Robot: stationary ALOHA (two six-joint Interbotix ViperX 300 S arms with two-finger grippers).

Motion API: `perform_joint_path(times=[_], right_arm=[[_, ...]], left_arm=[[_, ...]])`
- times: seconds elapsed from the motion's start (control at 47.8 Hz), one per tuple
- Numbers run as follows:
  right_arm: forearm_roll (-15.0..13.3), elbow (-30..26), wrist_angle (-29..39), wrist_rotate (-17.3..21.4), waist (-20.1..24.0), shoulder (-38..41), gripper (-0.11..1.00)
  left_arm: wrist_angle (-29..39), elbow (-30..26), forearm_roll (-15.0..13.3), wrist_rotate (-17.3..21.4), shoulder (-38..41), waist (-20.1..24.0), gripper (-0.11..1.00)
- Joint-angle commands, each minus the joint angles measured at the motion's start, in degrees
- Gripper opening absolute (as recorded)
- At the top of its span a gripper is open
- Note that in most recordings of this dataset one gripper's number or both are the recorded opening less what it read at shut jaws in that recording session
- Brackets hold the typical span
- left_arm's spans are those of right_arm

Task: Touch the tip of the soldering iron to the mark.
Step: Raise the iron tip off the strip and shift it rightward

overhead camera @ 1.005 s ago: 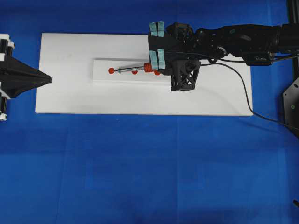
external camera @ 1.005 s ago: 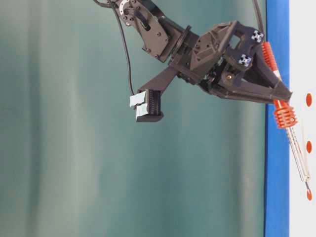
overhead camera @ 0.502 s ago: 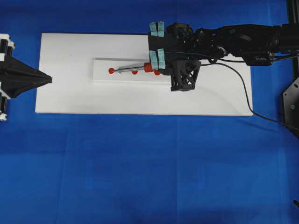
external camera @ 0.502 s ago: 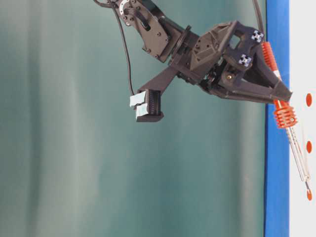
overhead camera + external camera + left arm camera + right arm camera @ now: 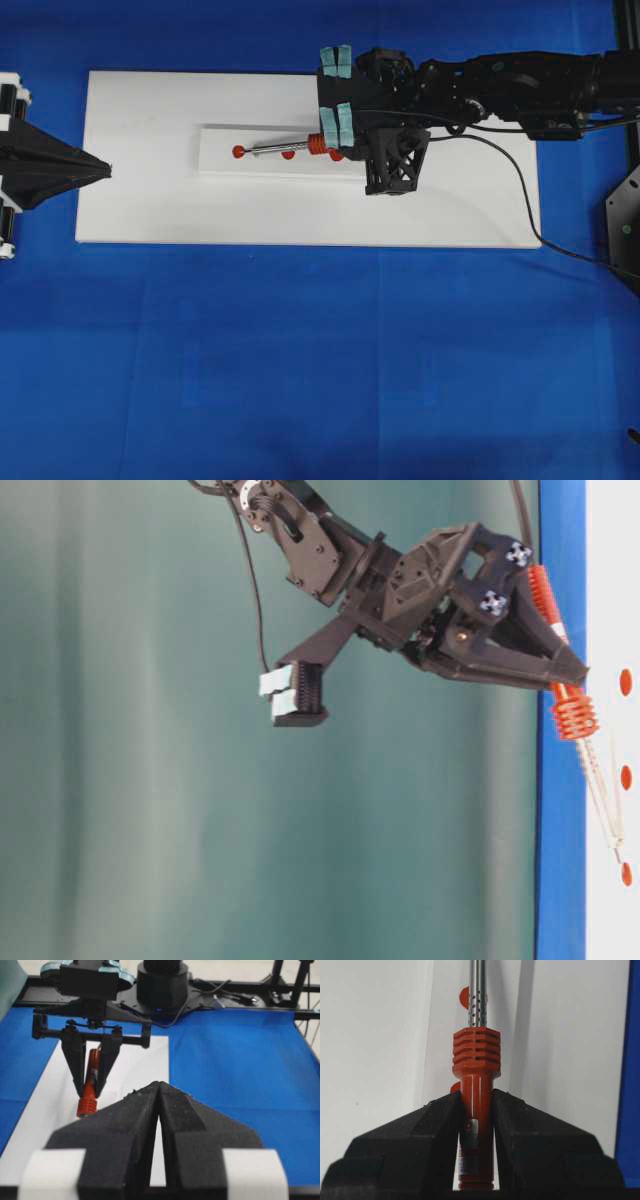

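The right tool (image 5: 476, 1125) is clamped on the orange-red handle of the soldering iron (image 5: 476, 1077). The iron's silver shaft slants down over the raised white strip (image 5: 225, 162), with the tip (image 5: 246, 152) at the leftmost red mark (image 5: 238, 151). The left tool (image 5: 158, 1105) rests pressed together at the white board's (image 5: 150, 210) left edge.

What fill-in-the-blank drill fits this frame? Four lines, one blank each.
1. The soldering iron is gripped by the ____ tool.
2. The raised strip under the iron carries ____ red dots.
3. The iron's tip sits at the ____most red dot in the overhead view.
4. The left tool has its jaws ____.

Missing words: right; three; left; shut
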Motion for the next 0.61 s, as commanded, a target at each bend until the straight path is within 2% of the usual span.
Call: perform_joint_path(times=[0.0,0.293,0.586], right_arm=[[-0.18,-1.85,0.62,0.09,-0.09,-3.96,0.06],[-0.44,-4.31,6.15,0.09,-0.09,-11.43,0.06],[-0.88,-4.75,6.86,0.09,-0.09,-11.95,0.06]], left_arm=[[-0.62,-0.62,0.0,-0.09,0.18,0.09,0.0],[-0.62,-0.62,0.0,-0.09,0.18,0.09,0.0],[-0.62,-0.62,0.0,-0.09,0.18,0.09,0.0]])
